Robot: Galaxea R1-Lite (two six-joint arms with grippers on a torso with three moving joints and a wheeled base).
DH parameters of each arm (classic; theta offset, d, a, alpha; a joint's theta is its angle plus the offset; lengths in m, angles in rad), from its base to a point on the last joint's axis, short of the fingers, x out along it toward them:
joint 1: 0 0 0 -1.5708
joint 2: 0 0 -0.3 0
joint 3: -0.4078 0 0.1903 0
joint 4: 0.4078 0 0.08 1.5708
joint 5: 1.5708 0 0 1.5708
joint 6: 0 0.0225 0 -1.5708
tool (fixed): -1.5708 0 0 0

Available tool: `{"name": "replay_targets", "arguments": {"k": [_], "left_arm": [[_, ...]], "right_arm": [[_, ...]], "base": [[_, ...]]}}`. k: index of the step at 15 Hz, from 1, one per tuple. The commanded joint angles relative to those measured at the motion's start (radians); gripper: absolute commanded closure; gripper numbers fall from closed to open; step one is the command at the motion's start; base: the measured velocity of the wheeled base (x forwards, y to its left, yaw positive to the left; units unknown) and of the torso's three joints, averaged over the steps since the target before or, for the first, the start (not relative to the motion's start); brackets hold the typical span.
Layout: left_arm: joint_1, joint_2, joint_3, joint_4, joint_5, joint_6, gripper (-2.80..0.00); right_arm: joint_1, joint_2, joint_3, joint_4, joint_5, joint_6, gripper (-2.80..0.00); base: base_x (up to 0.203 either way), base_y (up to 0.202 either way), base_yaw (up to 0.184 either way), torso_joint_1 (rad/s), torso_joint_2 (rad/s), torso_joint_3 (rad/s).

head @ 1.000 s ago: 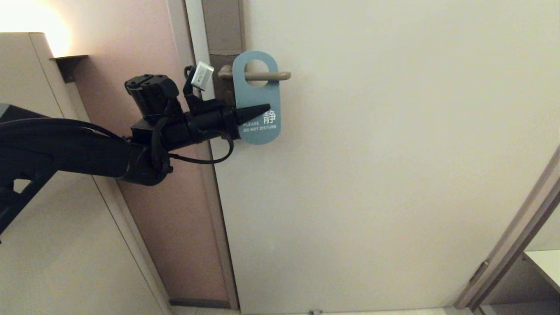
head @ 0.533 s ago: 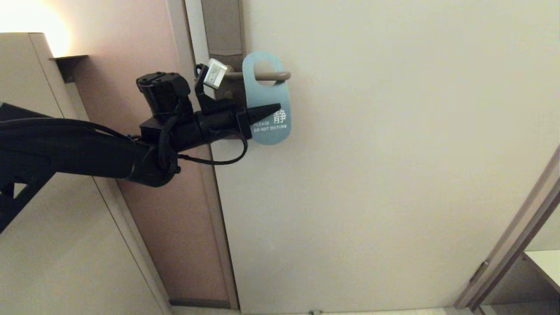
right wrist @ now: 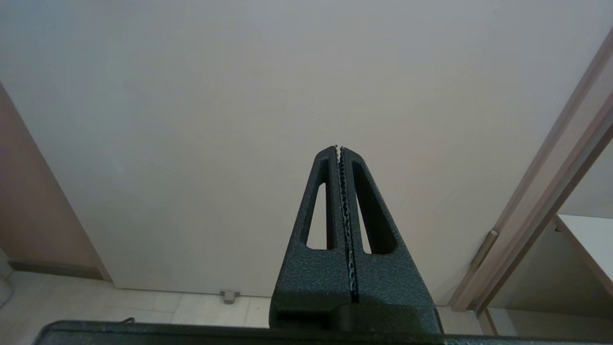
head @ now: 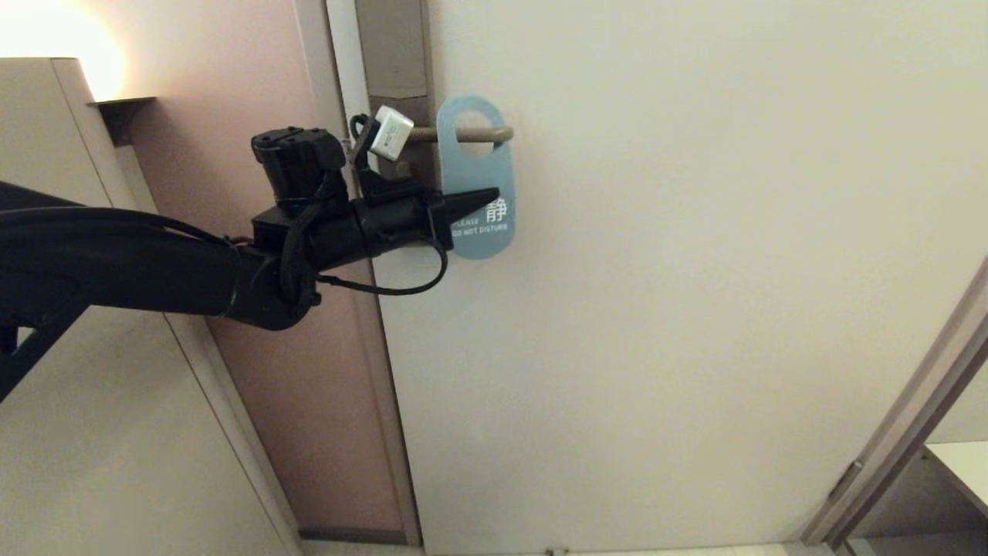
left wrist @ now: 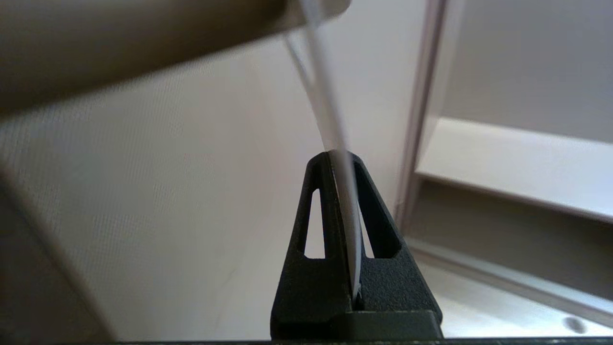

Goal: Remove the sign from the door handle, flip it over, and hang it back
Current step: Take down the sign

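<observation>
Up against the pale, smooth door (head: 695,270), the left tool (head: 494,193) is clamped on the lower half of the sign (head: 477,185), a thin blue rounded-oblong card with white lettering. Its oval hole is looped over the slim bronze door handle (head: 494,135), close to the lever's rounded tip. From the wrist, the card shows edge-on, a thin pale sliver between matte black, grainy fingers (left wrist: 378,268). Parked away from the handle, the right tool (right wrist: 339,149) has its serrated pads pressed together on nothing.
</observation>
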Motion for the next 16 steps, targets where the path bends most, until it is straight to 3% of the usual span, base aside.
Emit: {"name": "replay_targets", "arguments": {"k": [1,9,13,16], "left_arm": [[0.0,-0.002,0.0,0.007,0.006,0.01,0.0],[0.002,0.001,-0.006,0.029,0.044,0.011,0.0],[0.002,0.0,-0.014,0.081,0.095,0.072,0.0],[0.001,-0.006,-0.015,0.08,0.102,0.079,0.0]], "right_arm": [[0.0,0.0,0.0,0.0,0.001,-0.001,0.0],[0.0,0.0,0.0,0.0,0.001,-0.001,0.0],[0.0,0.0,0.0,0.0,0.001,-0.001,0.0],[0.0,0.0,0.0,0.0,0.001,0.001,0.0]], "base": [[0.0,0.0,0.0,0.0,0.0,0.0],[0.0,0.0,0.0,0.0,0.0,0.0],[0.0,0.0,0.0,0.0,0.0,0.0],[0.0,0.0,0.0,0.0,0.0,0.0]]}}
